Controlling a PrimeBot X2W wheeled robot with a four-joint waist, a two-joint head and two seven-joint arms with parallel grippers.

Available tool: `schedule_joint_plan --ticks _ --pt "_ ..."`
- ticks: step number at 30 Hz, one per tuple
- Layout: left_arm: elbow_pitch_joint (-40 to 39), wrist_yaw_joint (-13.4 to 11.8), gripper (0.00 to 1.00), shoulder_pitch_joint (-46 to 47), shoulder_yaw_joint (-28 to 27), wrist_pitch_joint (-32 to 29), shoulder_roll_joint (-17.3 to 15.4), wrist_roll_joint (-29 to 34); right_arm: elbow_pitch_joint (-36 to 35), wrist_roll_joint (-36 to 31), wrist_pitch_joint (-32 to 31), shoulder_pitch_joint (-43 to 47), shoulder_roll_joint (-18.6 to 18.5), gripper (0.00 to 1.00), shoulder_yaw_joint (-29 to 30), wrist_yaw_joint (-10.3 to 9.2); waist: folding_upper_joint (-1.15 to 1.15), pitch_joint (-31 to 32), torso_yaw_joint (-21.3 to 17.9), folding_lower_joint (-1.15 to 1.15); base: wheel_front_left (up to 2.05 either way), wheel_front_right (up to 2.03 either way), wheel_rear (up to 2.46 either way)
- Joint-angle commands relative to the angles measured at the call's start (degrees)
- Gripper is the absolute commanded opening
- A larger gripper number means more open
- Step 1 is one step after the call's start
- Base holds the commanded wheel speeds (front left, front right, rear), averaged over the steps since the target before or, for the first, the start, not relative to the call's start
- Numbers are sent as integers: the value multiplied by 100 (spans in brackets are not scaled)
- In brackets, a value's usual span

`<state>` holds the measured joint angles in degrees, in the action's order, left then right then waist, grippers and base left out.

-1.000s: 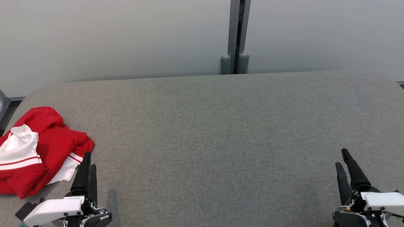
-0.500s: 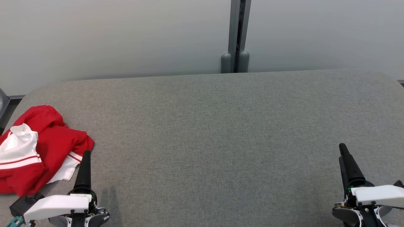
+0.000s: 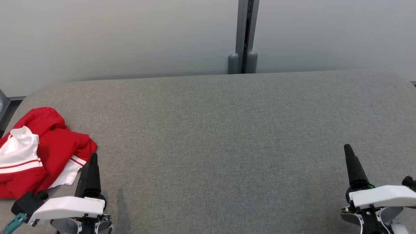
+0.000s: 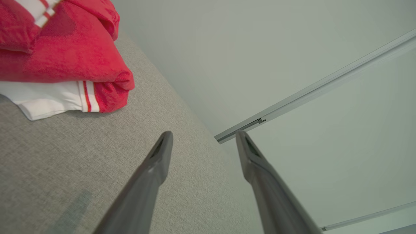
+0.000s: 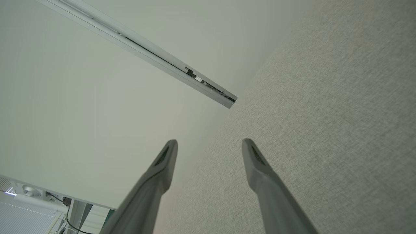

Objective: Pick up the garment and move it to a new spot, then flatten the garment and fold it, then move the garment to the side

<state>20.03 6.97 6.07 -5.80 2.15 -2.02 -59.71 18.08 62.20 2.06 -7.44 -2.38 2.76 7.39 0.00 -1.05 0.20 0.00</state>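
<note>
- Red and white garment (image 3: 39, 152) lies crumpled on the grey fabric worktop (image 3: 227, 136), at the left edge of the head view, below mid-height.
- Garment make-up: red body bunched in folds, a white panel with red stripes on its left part, and a white cuff (image 3: 70, 170) with thin red stripes at its lower right corner.
- Left end effector (image 3: 91, 161) stands in the lower left of the head view, fingers pointing up the frame. Its tips sit just beside the striped cuff, at the garment's lower right.
- Left wrist view: the garment (image 4: 65, 55) occupies the upper left of the frame. Both fingers of the left end effector (image 4: 204, 135) are spread wide with nothing between them. A strip of bare worktop separates them from the cuff; no contact.
- Right end effector (image 3: 347, 149) stands in the lower right of the head view, well apart from the garment, with the width of the worktop between them.
- Right wrist view: the fingers of the right end effector (image 5: 209, 142) are spread wide and hold nothing; bare worktop shows on the right of the frame.
- Pale wall panels (image 3: 113, 39) with a grey vertical post (image 3: 243, 32) run behind the worktop's far edge, across the top of the head view.
</note>
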Motion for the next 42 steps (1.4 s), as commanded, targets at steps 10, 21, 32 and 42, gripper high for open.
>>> schedule_joint_plan --ticks 10,21,32,42 --pt "94 -151 100 250 135 241 -60 1196 43 -1180 253 -224 -34 100 -48 7 0 -15 -1 0 0 0 0" --pt "204 -303 100 274 229 421 -67 2095 162 -2143 435 -247 -30 100 -92 8 0 -27 3 0 0 0 0" --pt "303 -438 100 277 318 602 -83 2962 237 -3065 613 -282 -33 100 -66 10 0 -43 4 0 0 0 0" --pt "308 -573 100 241 496 767 -137 3720 315 -3827 777 -305 -44 100 -153 11 0 -28 12 0 0 0 0"
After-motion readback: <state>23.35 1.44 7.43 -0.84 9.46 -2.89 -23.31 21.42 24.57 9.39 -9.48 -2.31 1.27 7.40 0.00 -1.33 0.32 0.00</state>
